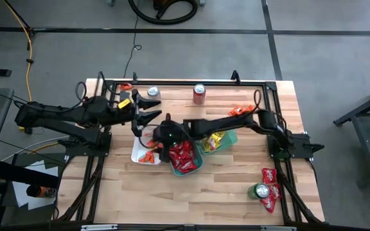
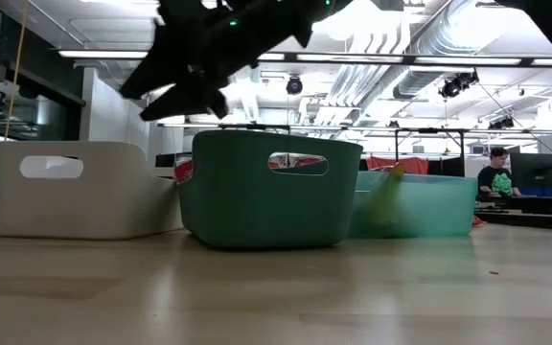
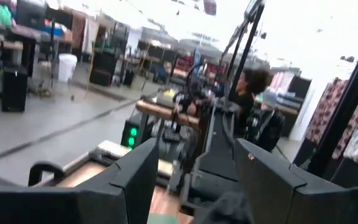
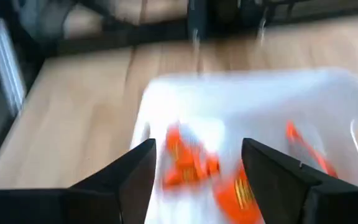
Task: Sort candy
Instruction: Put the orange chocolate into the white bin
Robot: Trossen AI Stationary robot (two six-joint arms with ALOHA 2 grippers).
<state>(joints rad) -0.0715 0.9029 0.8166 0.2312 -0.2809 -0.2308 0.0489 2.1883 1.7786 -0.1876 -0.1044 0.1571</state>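
From above, the right gripper hangs over the white tray, fingers apart and empty, while the left gripper waits just behind, also spread. Red candy fills the dark green tray, yellow candy the next. The right wrist view shows orange candy lying in the white tray; loose packets by a can remain unsorted, so roughly midway.
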